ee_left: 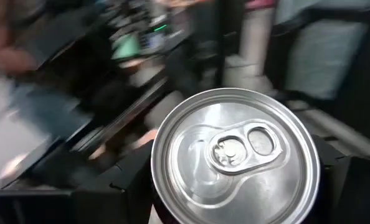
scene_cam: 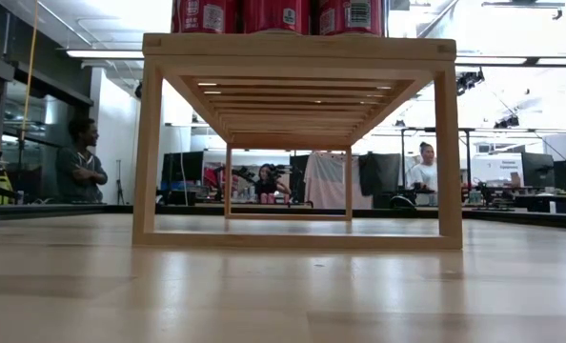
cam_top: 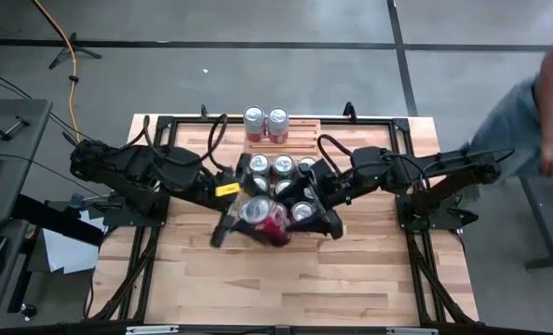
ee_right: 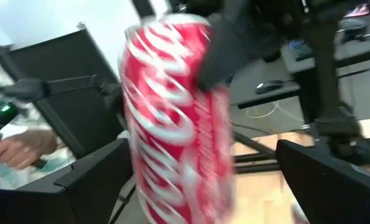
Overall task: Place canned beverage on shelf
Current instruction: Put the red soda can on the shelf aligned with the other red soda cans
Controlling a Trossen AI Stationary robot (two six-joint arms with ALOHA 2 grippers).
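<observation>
Red can (cam_top: 265, 220) clamped in left gripper (cam_top: 258, 223) above shelf (cam_top: 295, 140), right gripper (cam_top: 314, 216) alongside with grip indeterminate; possible collision toppling shelved cans (cam_top: 283, 167).

Both arms stretched inward over the table's middle, left arm (cam_top: 137, 172) from the left side, right arm (cam_top: 416, 177) from the right, wrists meeting near centre. Left gripper (cam_top: 244, 216) clamped around the red can (cam_top: 263, 219), fingers flanking its body. Right gripper (cam_top: 318, 221) just beside the same can, fingers seemingly spread apart, though blur hinders certainty.
</observation>
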